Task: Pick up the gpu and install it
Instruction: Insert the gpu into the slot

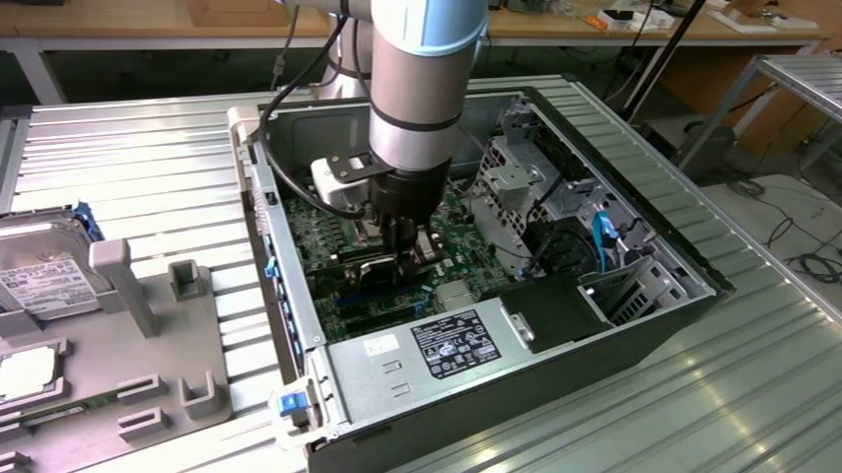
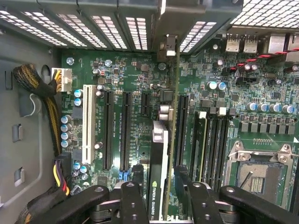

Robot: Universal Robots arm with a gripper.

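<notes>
**GPU seated edge-on in its slot, fingers parted**

The install step is judged nearly finished. The gpu (image 2: 161,154) stands on edge in a motherboard (image 2: 135,79) slot inside the computer case (image 1: 684,266). The gripper (image 2: 160,193) straddles its upper edge, fingers (image 2: 133,200) released with gaps visible either side. Full seating would need checking.

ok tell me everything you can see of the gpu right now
The gpu stands on edge in a motherboard slot inside the open computer case. It is a thin green board with a black cooler face carrying a printed brand label. The gripper straddles its upper edge, fingers on either side with a gap showing.
</notes>
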